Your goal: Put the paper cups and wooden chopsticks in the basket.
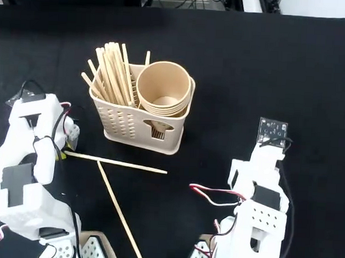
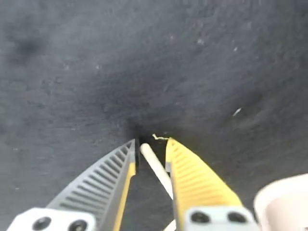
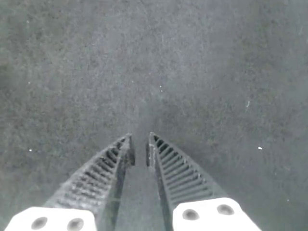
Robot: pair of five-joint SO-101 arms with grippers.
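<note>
- The left gripper (image 2: 151,142) is tip-down on the black cloth (image 1: 268,64), slightly parted and straddling 1 end of a loose chopstick (image 2: 156,166), not clamped.
- A second chopstick (image 1: 119,210) lies beside it, angled toward the arms.
- The right gripper (image 3: 139,139) is nearly closed, empty.
- Farther back, the basket (image 1: 126,126) holds stacked paper cups (image 1: 163,88) and a bundle of chopsticks (image 1: 112,74).
</note>
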